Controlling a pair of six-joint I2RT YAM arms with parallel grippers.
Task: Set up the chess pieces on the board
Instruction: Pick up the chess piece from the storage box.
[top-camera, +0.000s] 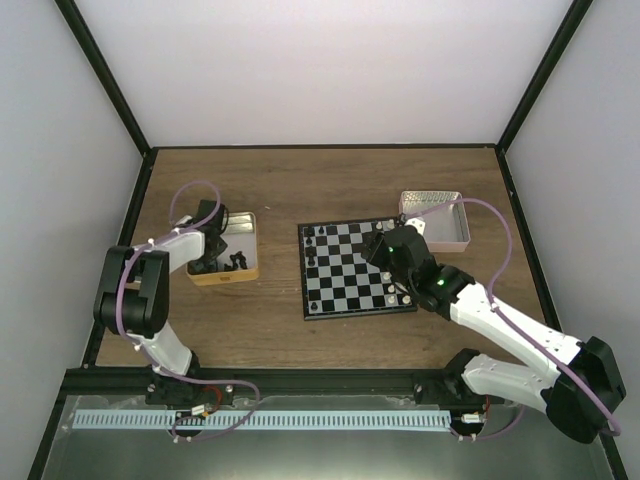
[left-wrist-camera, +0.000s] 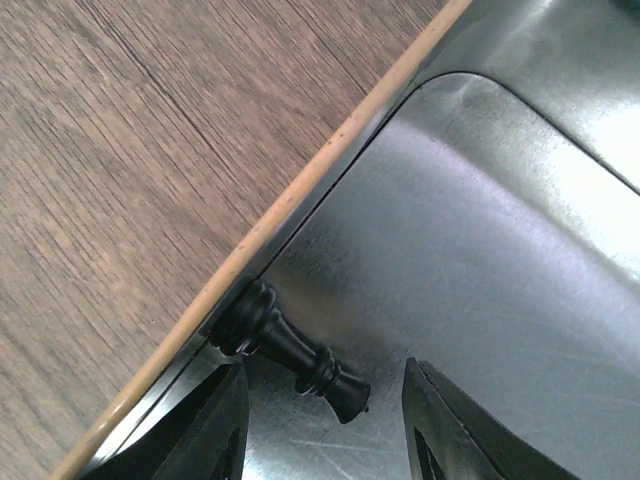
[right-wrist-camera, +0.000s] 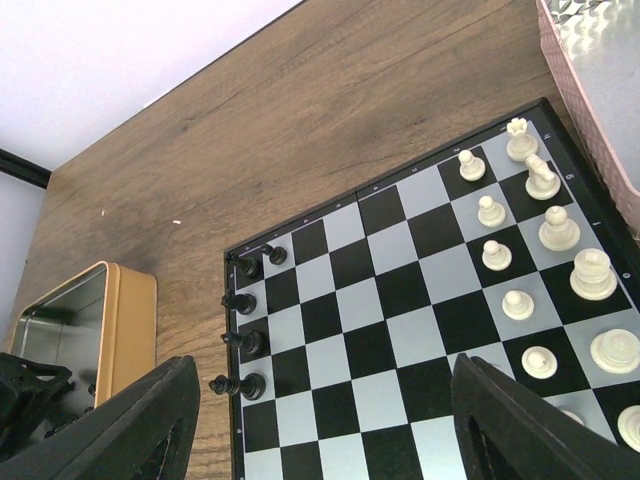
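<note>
Brown wooden table, top view: left gripper in mustard metal tin, right gripper above small black-and-white chessboard. L wrist: jaws spread astride black chess piece lying flat in tin, not pinching; prob light, stiff, slippery, so grip mid-stem. R wrist: jaws wide, empty; black chessmen line board's edge

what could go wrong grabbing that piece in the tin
The piece lies on its side, base against the tin wall. The left gripper may pinch only its head, so it could slip or pivot. The finger by the wall might also catch the tin and drag it. Gripped sideways, it likely won't stand on the board.
</note>
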